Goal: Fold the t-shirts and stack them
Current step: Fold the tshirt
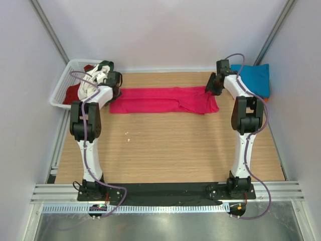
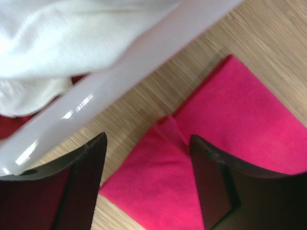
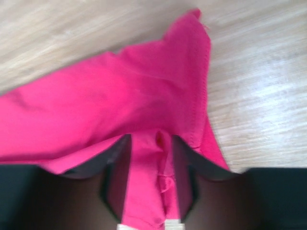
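Observation:
A bright magenta-pink t-shirt [image 1: 163, 99] lies folded into a long strip across the far part of the wooden table. My left gripper [image 1: 116, 89] is at its left end. In the left wrist view the left gripper [image 2: 148, 139] is open, its fingers standing on either side of the shirt's corner [image 2: 158, 182], holding nothing. My right gripper [image 1: 210, 86] is at the shirt's right end. In the right wrist view the right gripper [image 3: 151, 139] is partly open around a bunched fold of the pink shirt [image 3: 120, 91], which shows between both fingers.
A white lattice basket [image 1: 59, 95] at the far left holds white [image 1: 93, 80], dark red [image 1: 75, 94] and green [image 1: 105, 64] cloth. Its rim [image 2: 144, 57] runs close by the left gripper. A folded teal-blue shirt [image 1: 253, 78] lies at the far right. Grey walls enclose the table.

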You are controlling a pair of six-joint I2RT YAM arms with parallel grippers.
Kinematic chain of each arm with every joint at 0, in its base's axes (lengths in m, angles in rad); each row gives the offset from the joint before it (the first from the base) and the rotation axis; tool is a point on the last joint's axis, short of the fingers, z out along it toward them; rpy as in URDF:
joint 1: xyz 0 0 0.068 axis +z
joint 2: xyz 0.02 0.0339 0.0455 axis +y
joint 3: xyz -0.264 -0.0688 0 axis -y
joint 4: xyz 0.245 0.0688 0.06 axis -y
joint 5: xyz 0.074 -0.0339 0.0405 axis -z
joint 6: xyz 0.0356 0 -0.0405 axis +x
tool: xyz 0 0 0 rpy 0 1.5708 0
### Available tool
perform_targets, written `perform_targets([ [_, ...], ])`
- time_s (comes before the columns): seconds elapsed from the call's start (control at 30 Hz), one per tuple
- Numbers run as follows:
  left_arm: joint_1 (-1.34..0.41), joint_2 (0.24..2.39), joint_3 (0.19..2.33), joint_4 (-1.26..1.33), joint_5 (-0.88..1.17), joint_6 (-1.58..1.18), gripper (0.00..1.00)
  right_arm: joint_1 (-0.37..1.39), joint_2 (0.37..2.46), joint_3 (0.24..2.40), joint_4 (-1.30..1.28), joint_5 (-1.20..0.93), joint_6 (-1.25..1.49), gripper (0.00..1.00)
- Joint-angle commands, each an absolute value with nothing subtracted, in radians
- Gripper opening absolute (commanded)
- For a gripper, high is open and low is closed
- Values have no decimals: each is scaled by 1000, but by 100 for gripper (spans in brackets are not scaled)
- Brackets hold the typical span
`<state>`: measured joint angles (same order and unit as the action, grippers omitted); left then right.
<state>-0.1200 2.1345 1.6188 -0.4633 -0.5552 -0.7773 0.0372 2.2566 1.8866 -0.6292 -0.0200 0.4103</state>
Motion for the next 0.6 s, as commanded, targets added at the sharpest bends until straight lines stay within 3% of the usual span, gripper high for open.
perform_targets([
  [0.0, -143, 2063, 1652, -465, -556, -767, 73, 31, 2235, 1988, -635, -109, 387, 48],
  [0.07, -156, 2033, 1652, -463, -525, -753, 77, 31, 2203, 2011, -635, -156, 391, 64],
  [0.17, -195, 1973, 1655, -463, -476, -723, 82, 31, 2145, 2023, -634, -173, 405, 79],
  [0.3, -250, 1904, 1652, -462, -404, -660, 87, 29, 2068, 1981, -647, -189, 443, 85],
  [0.57, -290, 1920, 1568, -311, -192, -514, 91, 64, 1980, 1634, -453, -206, 523, 87],
])
